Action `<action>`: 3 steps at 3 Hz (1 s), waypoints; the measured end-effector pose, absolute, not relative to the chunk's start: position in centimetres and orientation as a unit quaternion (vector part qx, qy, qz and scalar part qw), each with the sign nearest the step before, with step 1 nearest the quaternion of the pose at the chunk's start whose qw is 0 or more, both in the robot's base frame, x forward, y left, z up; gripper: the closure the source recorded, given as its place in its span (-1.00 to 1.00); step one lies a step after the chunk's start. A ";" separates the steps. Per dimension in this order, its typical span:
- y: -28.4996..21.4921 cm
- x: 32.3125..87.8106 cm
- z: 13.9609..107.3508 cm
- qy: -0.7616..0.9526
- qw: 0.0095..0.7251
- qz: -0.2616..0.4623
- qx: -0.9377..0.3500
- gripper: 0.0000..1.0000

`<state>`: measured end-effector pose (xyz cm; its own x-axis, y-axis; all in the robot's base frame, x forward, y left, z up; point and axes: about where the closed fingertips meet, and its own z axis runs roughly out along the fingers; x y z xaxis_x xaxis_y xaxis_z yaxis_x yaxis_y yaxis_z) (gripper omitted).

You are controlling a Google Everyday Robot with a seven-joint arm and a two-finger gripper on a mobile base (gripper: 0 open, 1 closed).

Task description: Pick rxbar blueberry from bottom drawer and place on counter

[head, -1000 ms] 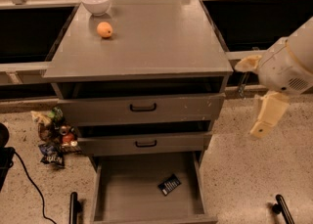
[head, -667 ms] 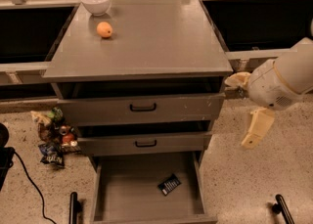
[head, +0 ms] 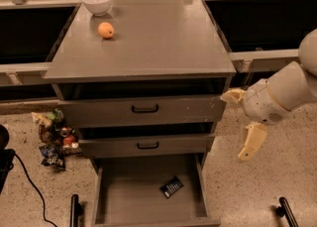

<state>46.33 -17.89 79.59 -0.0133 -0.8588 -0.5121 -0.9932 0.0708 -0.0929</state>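
Observation:
The rxbar blueberry (head: pixel 171 187), a small dark bar with white print, lies flat on the grey floor of the open bottom drawer (head: pixel 114 203), right of centre. The counter (head: pixel 148 42) is the wide grey cabinet top. My gripper (head: pixel 234 126) hangs to the right of the cabinet at the height of the upper drawers, above and to the right of the bar. Its two cream fingers (head: pixel 252 141) are spread wide and hold nothing.
A white bowl (head: pixel 96 2) and an orange (head: pixel 105 30) sit at the counter's back left. The two upper drawers with black handles (head: pixel 145 108) are slightly ajar. Crumpled snack wrappers (head: pixel 54 137) lie on the floor to the left. A black cable (head: pixel 29 186) runs along the floor.
My arm has moved left and a little down, bringing the gripper closer to the cabinet's right side. The bar and drawers have not moved.

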 end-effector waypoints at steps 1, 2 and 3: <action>-17.2 46.8 75.8 0.689 0.205 0.144 -0.680 -1.00; -16.0 47.1 70.4 0.671 0.199 0.140 -0.700 -1.00; -14.9 47.5 65.6 0.653 0.208 0.148 -0.713 -1.00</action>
<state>47.49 -14.92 65.65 0.1042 -0.8696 -0.4827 -0.9928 -0.0621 -0.1024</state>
